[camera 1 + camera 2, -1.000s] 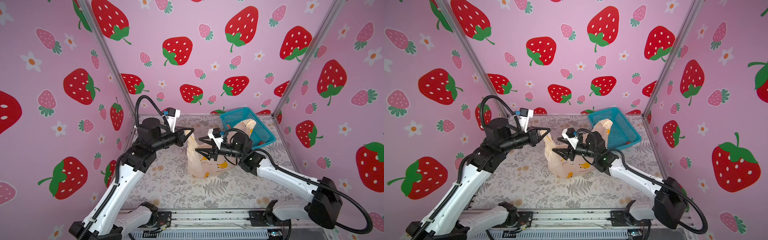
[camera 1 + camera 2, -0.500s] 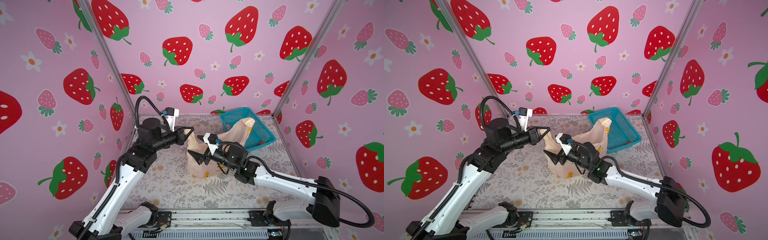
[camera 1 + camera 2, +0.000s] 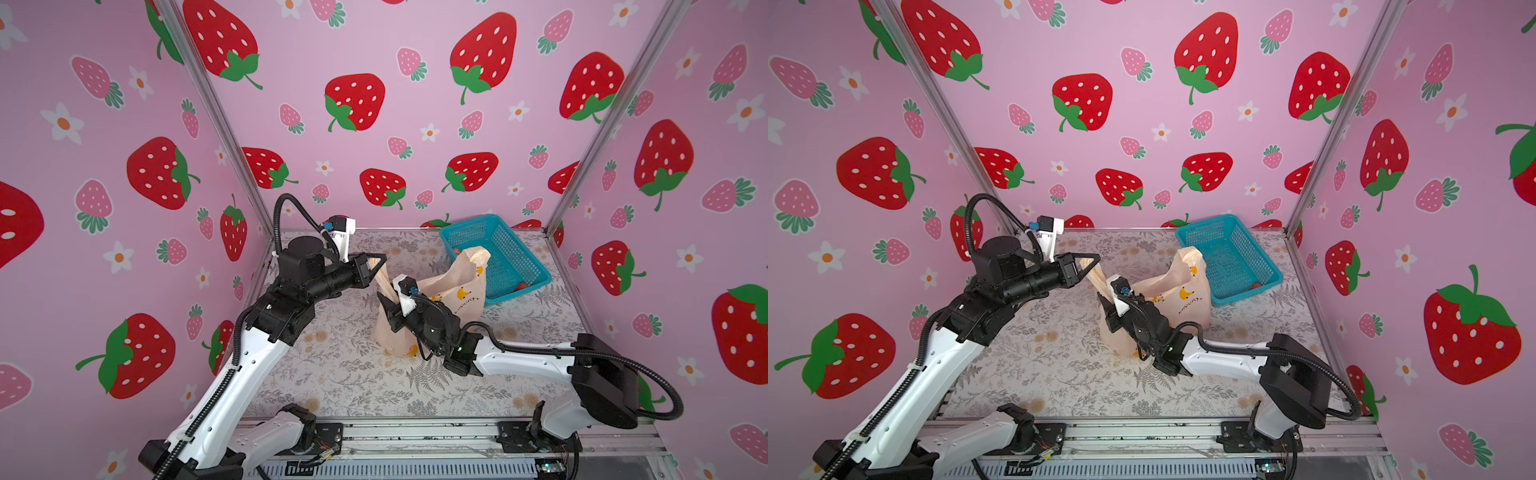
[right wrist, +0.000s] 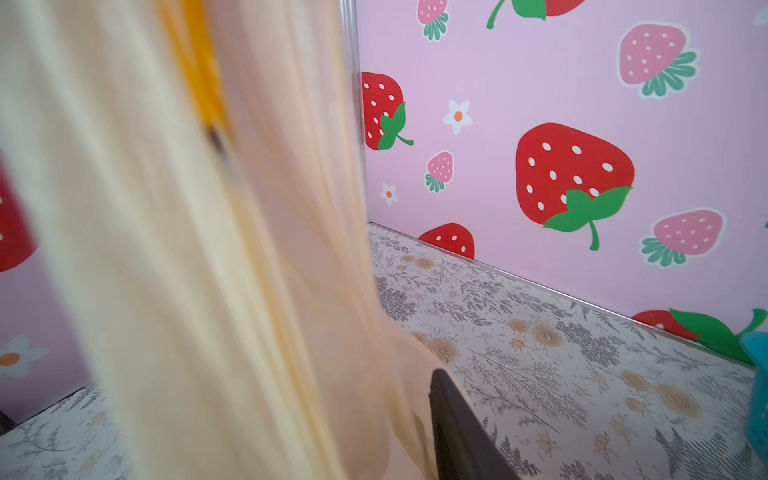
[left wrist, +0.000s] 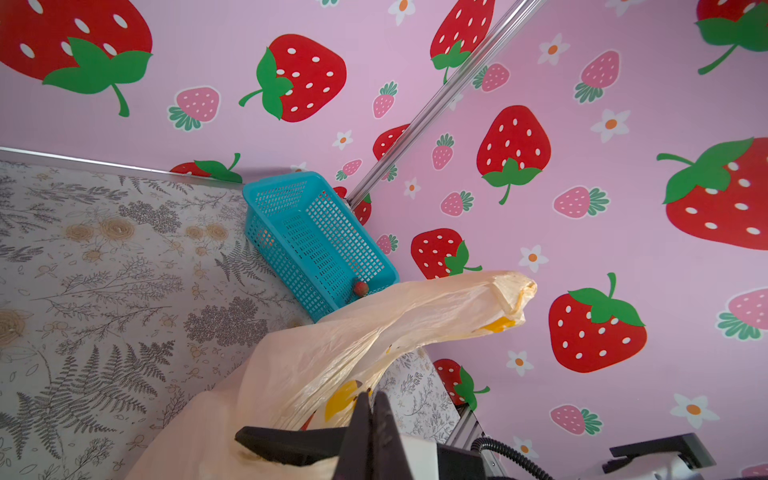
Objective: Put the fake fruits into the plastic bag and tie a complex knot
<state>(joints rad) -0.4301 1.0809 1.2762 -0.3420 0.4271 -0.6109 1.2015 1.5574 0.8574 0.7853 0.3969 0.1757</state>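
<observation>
Two grippers at the plastic bag (image 3: 461,303), upright on the floral mat (image 3: 332,374) near the middle, just in front of the blue mesh basket (image 3: 505,257). Pinched between the closed tips of the left gripper (image 3: 380,259): one handle loop (image 3: 384,279) of the bag, drawn up taut and slanting. Same clamp at the edge of the left wrist view, fingers (image 5: 361,419) pressed together on the film, their bases cut off by the frame.

Lower down, beside that same stretched strand, the right gripper (image 3: 384,305), largely covered by its own wrist camera (image 3: 405,291) in both top views. Cannot tell apart from clamped there: only one dark finger (image 4: 457,432) in the right wrist view, the other lost behind a smeared, out-of-focus sheet of bag filling over half the picture.

Free and standing up, the second handle loop (image 3: 473,259), leaning across the basket's near rim and hiding part of its floor. One of the fake fruits (image 5: 360,288), small and red, in the basket corner nearest the robot, right at the bag's edge in the left wrist view. Behind the free loop, a faint orange spot (image 3: 457,250), too small to name. Bag contents hidden by the crinkled film in every view.
</observation>
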